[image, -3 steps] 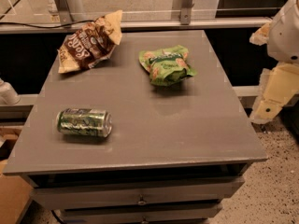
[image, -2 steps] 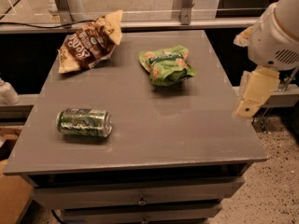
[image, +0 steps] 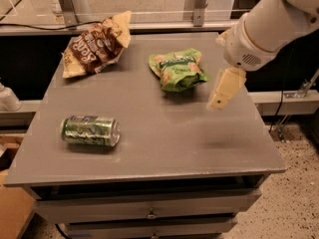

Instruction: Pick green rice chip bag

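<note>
arm swings in toward the green bag

since a second ago the white robot arm (image: pixel 269 26) has swept in from beyond the right edge, and its tan pincer (image: pixel 218 99) now hangs over the right part of the grey flat-topped surface (image: pixel 164 143), where before it was off to the side. nothing lying on the surface has shifted.

nearest the camera, below the front edge, are grey drawer fronts with small knobs (image: pixel 149 214). on the front left of the surface a green patterned soda can (image: pixel 90 131) lies on its side, well apart from everything else. further in on the right, the pincer points down and to the left, above the surface and not touching it. whether it is wide or narrow cannot be told from this view. just beyond it and to its left sits the small crumpled bright-green foil rice chip bag (image: pixel 178 69), with pale chip pictures and a dark green label, right of centre toward the back. it is near the pincer but clearly apart from it. at the back left lies the larger brown and tan snack bag (image: pixel 94 44).

the approach looks well under way, with the grasp not yet begun. the pincer likely needs to travel a little further left and back, then descend over the bag. crinkled foil may slide or collapse under a shallow grip.
</note>
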